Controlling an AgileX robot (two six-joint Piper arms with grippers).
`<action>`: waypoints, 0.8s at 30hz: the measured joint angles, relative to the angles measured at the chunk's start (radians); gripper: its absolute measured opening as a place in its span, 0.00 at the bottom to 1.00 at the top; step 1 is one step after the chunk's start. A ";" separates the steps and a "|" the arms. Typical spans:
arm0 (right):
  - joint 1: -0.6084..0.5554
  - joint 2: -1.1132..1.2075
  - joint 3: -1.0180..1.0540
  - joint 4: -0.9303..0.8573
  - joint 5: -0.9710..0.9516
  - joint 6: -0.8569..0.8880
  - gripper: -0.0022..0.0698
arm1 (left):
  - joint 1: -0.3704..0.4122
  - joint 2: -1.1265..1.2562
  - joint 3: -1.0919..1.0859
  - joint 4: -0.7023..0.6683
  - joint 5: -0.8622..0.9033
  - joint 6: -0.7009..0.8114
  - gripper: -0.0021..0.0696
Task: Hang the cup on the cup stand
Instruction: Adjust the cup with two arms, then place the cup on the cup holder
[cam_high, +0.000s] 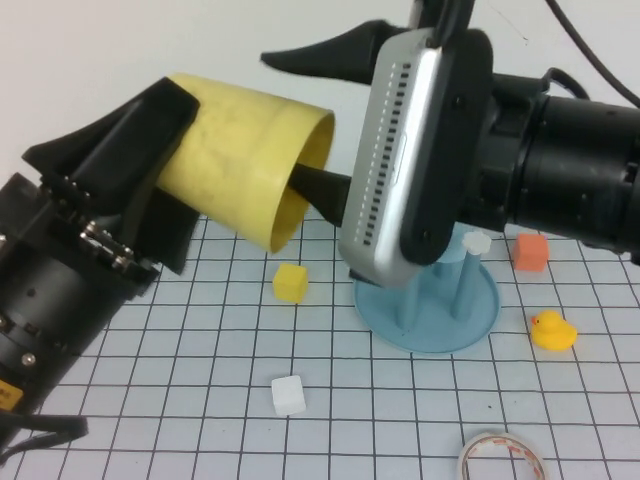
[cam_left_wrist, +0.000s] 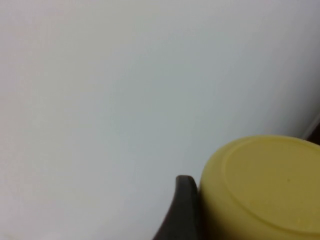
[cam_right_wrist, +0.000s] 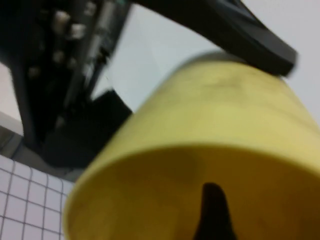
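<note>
The tabletop (cam_high: 420, 440) carries a white cloth with a dark grid.

The right end effector (cam_high: 322, 120) reaches in from the right, raised above the tabletop. Its jaws stand apart: the lower finger sits inside the mouth of the cup (cam_high: 245, 160), and the upper finger passes over the cup's rim. Whether either finger presses on the cup wall cannot be told.

The left end effector (cam_high: 160, 165) is raised at the left and grips the cup around its closed end, one finger along the upper wall and one below. The jaws are spread about as wide as the cup body. The cup lies on its side in the air between the two end effectors, open mouth facing the right end effector.

The cup stand (cam_high: 428, 305) rests on the tabletop below the right end effector, with its white-capped pegs upright.

A roll of tape (cam_high: 505, 457) lies at the near edge. A rubber duck (cam_high: 552, 330) and an orange block (cam_high: 529, 252) sit to the right of the cup stand. A yellow block (cam_high: 290, 282) and a white block (cam_high: 288, 395) lie below the cup.
</note>
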 joint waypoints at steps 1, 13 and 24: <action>0.002 -0.005 0.003 0.000 -0.021 0.005 0.66 | 0.000 0.000 0.000 -0.011 0.000 0.039 0.81; 0.002 -0.300 0.259 0.002 -0.094 0.170 0.69 | 0.000 0.000 -0.112 -0.052 0.100 0.778 0.81; 0.002 -0.750 0.601 0.008 -0.272 0.386 0.26 | 0.000 0.199 -0.318 0.187 0.322 1.182 0.81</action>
